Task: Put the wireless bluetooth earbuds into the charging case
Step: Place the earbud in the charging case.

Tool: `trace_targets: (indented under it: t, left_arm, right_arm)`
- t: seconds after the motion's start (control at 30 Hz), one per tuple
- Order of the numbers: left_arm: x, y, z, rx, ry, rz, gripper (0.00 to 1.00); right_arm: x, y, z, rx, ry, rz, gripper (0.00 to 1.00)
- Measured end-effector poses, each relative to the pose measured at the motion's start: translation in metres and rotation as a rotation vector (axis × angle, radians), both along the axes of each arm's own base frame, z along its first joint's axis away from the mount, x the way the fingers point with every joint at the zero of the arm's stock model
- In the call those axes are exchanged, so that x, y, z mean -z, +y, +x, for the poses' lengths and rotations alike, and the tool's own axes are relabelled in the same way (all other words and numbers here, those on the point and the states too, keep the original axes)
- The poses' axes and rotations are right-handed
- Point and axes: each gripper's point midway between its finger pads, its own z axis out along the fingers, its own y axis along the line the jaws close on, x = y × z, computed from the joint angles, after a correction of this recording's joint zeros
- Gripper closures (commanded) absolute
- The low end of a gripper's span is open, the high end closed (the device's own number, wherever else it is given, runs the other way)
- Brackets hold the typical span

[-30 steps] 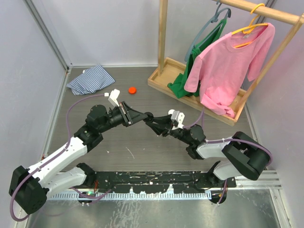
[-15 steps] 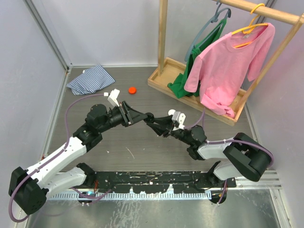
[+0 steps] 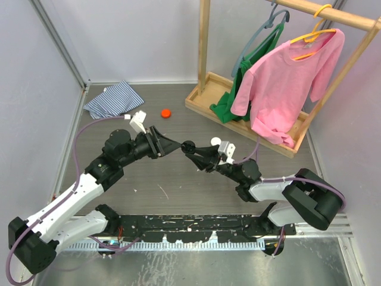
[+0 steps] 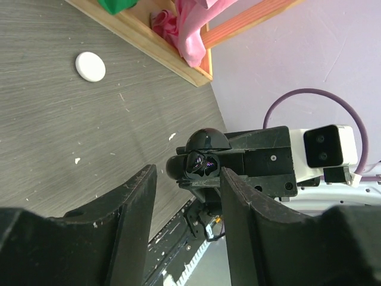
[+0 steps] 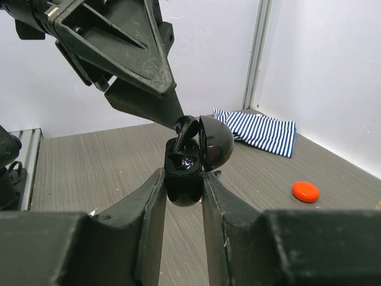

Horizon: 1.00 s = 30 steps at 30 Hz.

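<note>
Right now the right claw is clenched on the black charging case, held up off the surface with its lid thrown back; one black earbud stands tilted in its well, top end poking out, not seated as far as I can judge. The left claw hovers just beside it, released, fingers spread with nothing between them. To finish well, I'd hold the case dead steady and press the bud gently down along the well's own line; a sideways nudge could flick it out.
</note>
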Motion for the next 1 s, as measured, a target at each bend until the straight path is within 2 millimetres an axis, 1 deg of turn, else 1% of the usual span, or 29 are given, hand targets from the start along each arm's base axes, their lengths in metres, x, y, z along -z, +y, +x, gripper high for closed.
trace_targets:
  t: [0.17,0.3,0.5,0.83,1.0]
  left_arm:
    - [-0.002,0.001,0.0,0.004,-0.017,0.009,0.54]
    - [-0.003,-0.001,-0.001,0.018,-0.022,0.009,0.62]
    - [-0.003,-0.011,0.002,0.059,-0.018,0.001,0.72]
    - [-0.005,-0.02,0.002,0.099,-0.024,-0.011,0.79]
    - [-0.006,-0.024,-0.001,0.121,-0.025,-0.014,0.8]
  right_arm:
    - [0.002,-0.002,0.0,0.008,0.0,-0.004,0.86]
    - [0.002,-0.002,0.0,0.01,-0.002,-0.005,0.86]
    - [0.002,-0.002,0.0,0.01,-0.003,-0.005,0.86]
    - [0.003,-0.002,0.0,0.009,-0.001,-0.007,0.86]
    - [0.003,-0.002,0.0,0.01,-0.002,-0.006,0.86]
